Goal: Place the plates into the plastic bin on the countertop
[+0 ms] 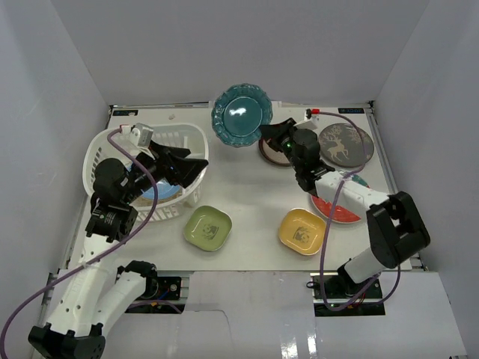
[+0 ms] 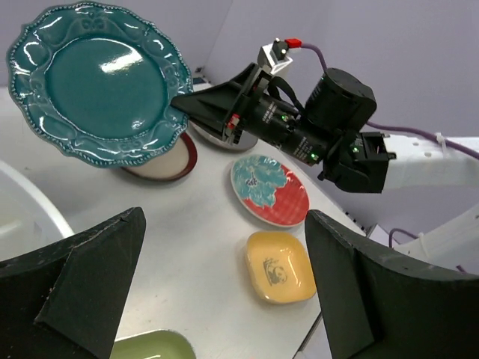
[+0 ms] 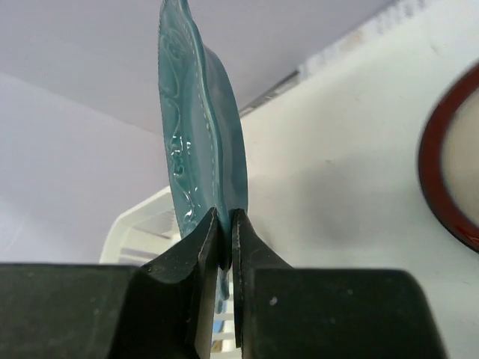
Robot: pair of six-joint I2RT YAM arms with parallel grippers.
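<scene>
well, there is little to read here: two label strips [image 1: 353, 111] lie along the far edge of the tabletop [image 1: 254, 194], their print too small to make out. the green plate [image 1: 207, 228] and the yellow plate [image 1: 301, 231] each carry a small panda picture, no words.

the right arm reaches from its base at the near right corner up toward the middle of the far edge, forearm slanting over the red-and-teal plate [image 1: 337, 207]. the right gripper [image 1: 265, 134] is pinched tight on the rim of the teal plate [image 1: 241, 114], one finger on each face. the plate is off the tabletop, held in the air and tipped up, seen nearly edge-on from the right wrist. just below the gripper sits the red-rimmed plate [image 1: 271, 155], and the deer plate [image 1: 345, 146] lies toward the far right corner.

the left arm rises from the near left corner, elbow folded, wrist out over the right side of the bin [image 1: 91, 161], which stands at the left edge. the left gripper [image 1: 196, 166] points toward the middle of the tabletop, jaws spread wide with nothing between them. a blue plate [image 1: 161, 193] lies in the bin, partly hidden under that arm. green and yellow sit near the near edge, apart from each other.
</scene>
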